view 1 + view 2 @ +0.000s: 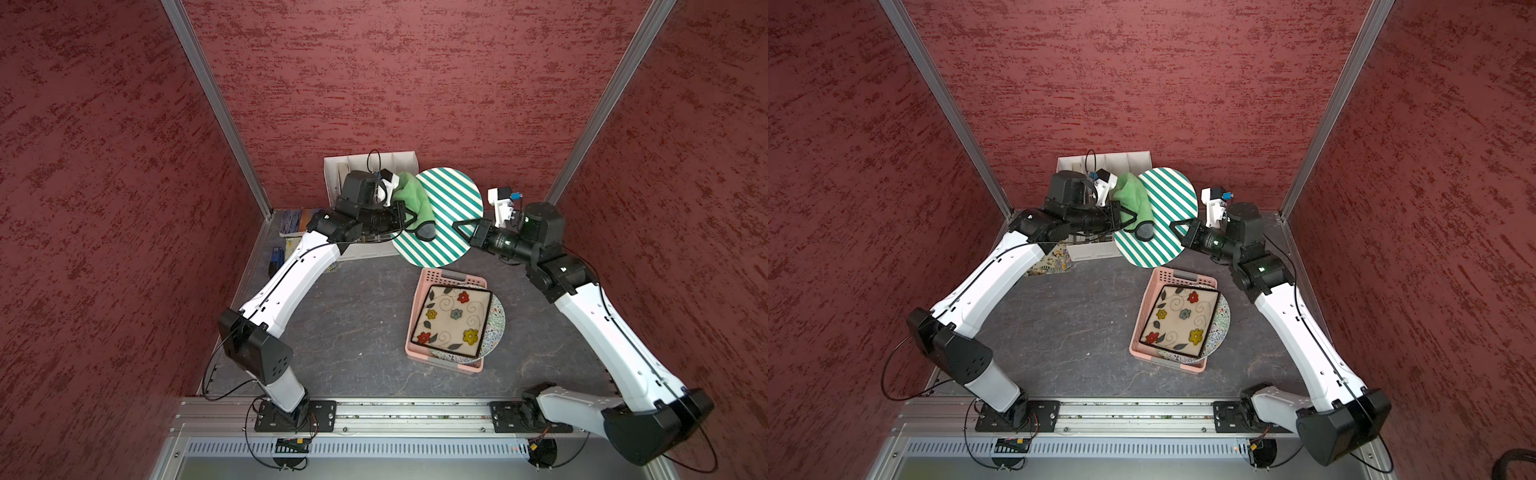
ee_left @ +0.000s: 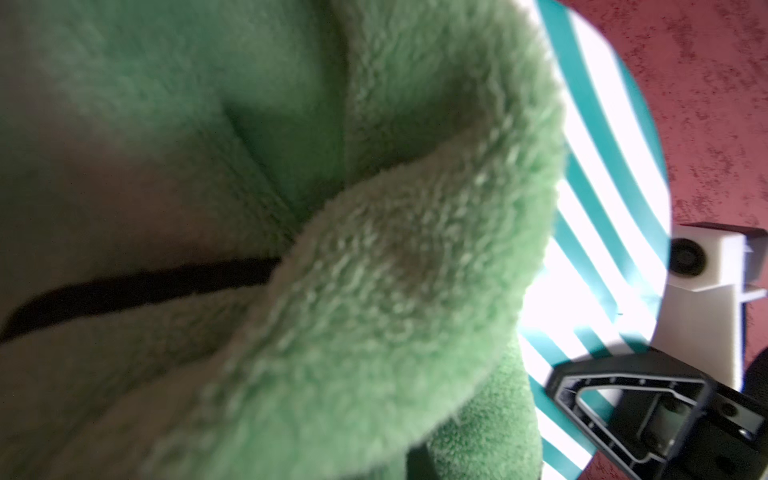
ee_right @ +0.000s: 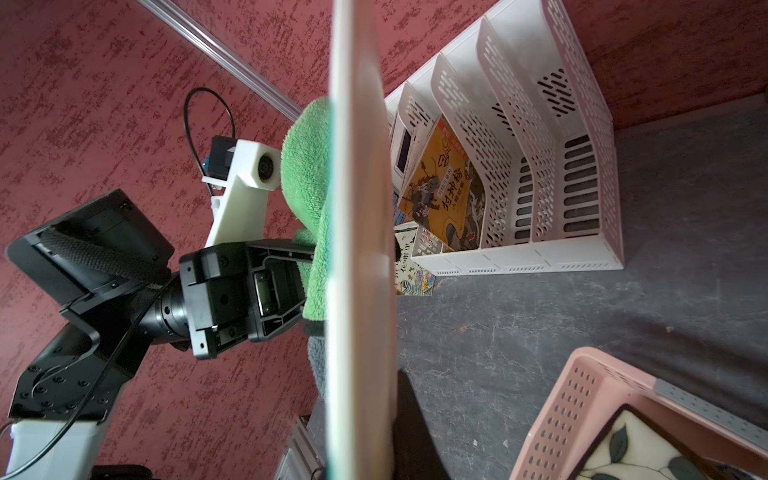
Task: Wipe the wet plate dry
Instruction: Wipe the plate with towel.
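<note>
A round plate point(image 1: 451, 216) point(image 1: 1169, 216) with teal and white stripes is held tilted in the air above the back of the table. My right gripper point(image 1: 457, 226) point(image 1: 1174, 227) is shut on its right rim. The right wrist view shows the plate point(image 3: 361, 249) edge-on, with a dark finger point(image 3: 415, 436) beside it. My left gripper point(image 1: 409, 220) point(image 1: 1127, 219) is shut on a fluffy green cloth point(image 1: 411, 197) point(image 1: 1133, 197), which lies against the plate's striped face on its left part. The cloth point(image 2: 332, 249) fills the left wrist view and hides the left jaws there; the plate point(image 2: 602, 199) shows behind it.
A pink basket point(image 1: 440, 275) point(image 1: 1169, 274) in the middle of the table holds a square flowered plate point(image 1: 451, 322) on top of a round patterned one. A white file rack point(image 1: 334, 170) point(image 3: 540, 166) with books stands at the back left. Books and a blue object point(image 1: 276, 255) lie by the left wall.
</note>
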Tool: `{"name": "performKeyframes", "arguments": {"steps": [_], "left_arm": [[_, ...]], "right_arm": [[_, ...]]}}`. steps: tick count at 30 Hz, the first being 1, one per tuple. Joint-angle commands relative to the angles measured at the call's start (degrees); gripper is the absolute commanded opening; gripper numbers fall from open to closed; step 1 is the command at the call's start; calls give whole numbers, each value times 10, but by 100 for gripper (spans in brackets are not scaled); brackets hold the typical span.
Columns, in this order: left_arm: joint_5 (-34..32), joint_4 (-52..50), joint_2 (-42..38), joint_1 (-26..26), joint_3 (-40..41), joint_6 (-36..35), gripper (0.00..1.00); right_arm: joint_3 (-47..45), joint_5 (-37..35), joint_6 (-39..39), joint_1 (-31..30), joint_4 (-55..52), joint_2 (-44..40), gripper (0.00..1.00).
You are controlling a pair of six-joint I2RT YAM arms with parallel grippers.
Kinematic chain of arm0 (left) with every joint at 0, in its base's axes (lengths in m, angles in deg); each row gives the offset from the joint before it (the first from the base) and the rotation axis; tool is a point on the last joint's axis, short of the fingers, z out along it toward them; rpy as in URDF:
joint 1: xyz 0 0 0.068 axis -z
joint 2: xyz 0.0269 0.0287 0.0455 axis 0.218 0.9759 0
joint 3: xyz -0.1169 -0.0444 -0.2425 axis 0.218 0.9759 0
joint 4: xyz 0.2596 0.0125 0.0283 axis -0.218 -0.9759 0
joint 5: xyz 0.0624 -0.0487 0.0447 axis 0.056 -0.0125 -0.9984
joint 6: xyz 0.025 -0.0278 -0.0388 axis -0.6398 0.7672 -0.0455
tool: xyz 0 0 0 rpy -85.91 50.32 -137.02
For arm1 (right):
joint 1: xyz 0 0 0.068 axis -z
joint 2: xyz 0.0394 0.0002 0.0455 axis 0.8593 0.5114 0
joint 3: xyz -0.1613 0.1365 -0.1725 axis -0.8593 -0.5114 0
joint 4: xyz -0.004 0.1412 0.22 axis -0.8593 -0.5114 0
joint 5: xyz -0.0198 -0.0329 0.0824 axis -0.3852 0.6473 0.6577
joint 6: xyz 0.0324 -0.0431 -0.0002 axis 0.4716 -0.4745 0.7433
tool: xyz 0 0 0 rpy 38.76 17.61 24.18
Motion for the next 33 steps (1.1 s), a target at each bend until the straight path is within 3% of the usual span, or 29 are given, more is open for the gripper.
{"name": "performKeyframes", "arguments": {"steps": [1, 3, 7, 10, 13, 21, 27, 33], "left_arm": [[43, 37, 22, 28, -29, -16, 0], [38, 108, -18, 8, 6, 29, 0], [61, 315, -98, -63, 129, 181, 0], [128, 468, -106, -110, 184, 301, 0], [164, 574, -87, -134, 178, 385, 0], [128, 821, 0, -117, 59, 557, 0], [80, 880, 67, -91, -55, 623, 0], [46, 891, 116, -34, -125, 641, 0]], "right_arm": [[130, 67, 62, 28, 160, 17, 0], [148, 31, 124, 87, 187, 33, 0], [107, 31, 312, 181, 366, 42, 0], [74, 41, 454, 183, 556, 66, 0], [68, 65, 557, 148, 682, 103, 0], [-9, 112, 581, 99, 704, 102, 0], [9, 144, 616, 52, 764, 141, 0], [81, 139, 616, -3, 771, 201, 0]]}}
